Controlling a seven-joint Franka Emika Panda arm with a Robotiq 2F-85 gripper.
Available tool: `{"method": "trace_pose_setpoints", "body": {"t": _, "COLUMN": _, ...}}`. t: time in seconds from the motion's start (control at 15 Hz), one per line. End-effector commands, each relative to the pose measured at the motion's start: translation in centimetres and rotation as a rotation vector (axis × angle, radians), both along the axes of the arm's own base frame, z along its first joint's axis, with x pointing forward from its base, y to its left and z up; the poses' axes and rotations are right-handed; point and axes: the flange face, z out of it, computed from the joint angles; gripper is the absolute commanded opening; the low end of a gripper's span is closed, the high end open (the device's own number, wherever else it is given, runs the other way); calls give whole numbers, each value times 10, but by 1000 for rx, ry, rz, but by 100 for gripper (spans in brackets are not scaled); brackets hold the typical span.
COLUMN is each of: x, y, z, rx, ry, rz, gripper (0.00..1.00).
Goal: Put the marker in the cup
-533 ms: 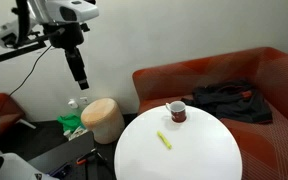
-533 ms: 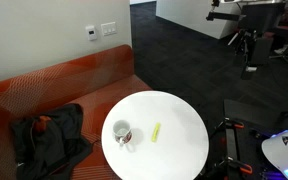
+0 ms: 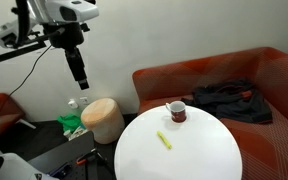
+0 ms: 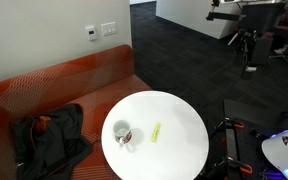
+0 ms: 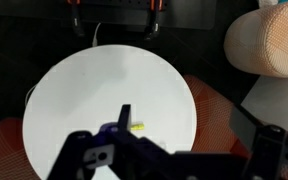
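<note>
Dark jaws are being held apart and empty on the gripper [image 5: 113,26], which is being hung high beside the white table [image 3: 199,160], presumably for a downward reach at the yellow-green marker [image 3: 165,140] lying flat near the upright red cup [image 3: 176,111].

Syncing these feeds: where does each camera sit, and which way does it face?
An exterior view: beside the table, facing the sofa; the gripper hangs upper left.
An exterior view: high up, looking down on table and sofa; gripper upper right, white arm lower right.
Wrist view: above the table, looking down; gripper parts along the bottom edge.
Shared: marker in all; cup in both exterior views.
</note>
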Motion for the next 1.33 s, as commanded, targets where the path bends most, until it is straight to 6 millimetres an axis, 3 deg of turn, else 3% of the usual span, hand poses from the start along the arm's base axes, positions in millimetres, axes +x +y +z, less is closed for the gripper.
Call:
{"method": "trace_pose_setpoints", "body": {"t": 0.0, "x": 8, "y": 5, "z": 1, "rx": -29, "ry": -60, "rz": 23, "gripper": 100}}
{"method": "trace_pose_setpoints", "body": {"t": 0.4, "x": 37, "y": 22, "z": -19, "rx": -146, "ry": -184, "rz": 236, "gripper": 100}}
{"method": "trace_pose_setpoints", "body": {"t": 0.8, "x": 78, "y": 30, "z": -62, "rx": -160, "ry": -262, "rz": 513, "gripper": 100}}
{"method": "trace_pose_setpoints", "body": {"t": 1.07, "x": 107, "y": 27, "z": -104, "rx": -139, "ry": -268, "rz": 654, "gripper": 100}}
{"method": "trace_pose_setpoints", "body": {"t": 1.13, "x": 92, "y": 28, "z": -89, "rx": -152, "ry": -266, "rz": 600, "gripper": 100}}
{"method": "trace_pose_setpoints", "body": {"t": 1.27, "x": 100, "y": 26, "z": -107, "rx": -146, "ry": -250, "rz": 631, "gripper": 100}}
